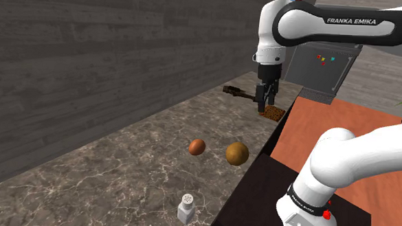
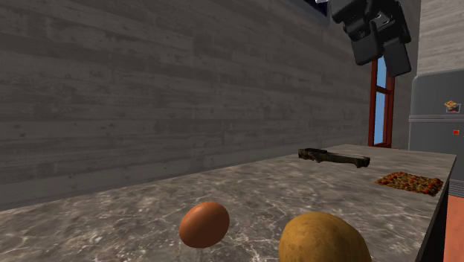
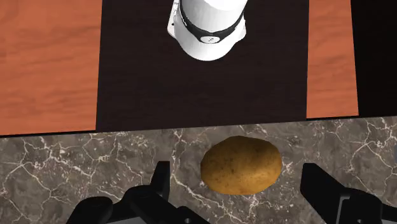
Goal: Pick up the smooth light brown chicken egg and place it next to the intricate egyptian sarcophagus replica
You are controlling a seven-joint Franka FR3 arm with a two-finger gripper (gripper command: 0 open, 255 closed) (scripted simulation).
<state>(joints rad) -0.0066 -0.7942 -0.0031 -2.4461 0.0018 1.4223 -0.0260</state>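
Hand (image 1: 264, 104) fingers apart, empty, high over the potato (image 1: 237, 153). Egg (image 1: 197, 146) lies just beside the potato, toward the shoulder view's left.

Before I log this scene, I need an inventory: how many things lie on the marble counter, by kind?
Egg: 1
Potato: 1
Shaker: 1
Sarcophagus replica: 1
Speckled mat: 1
Total: 5

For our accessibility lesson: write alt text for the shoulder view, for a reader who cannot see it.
A white robot arm holds its black gripper high above a marble counter, with a flat patterned piece at the far end. Nearer are a reddish-brown egg, a potato and a white shaker.
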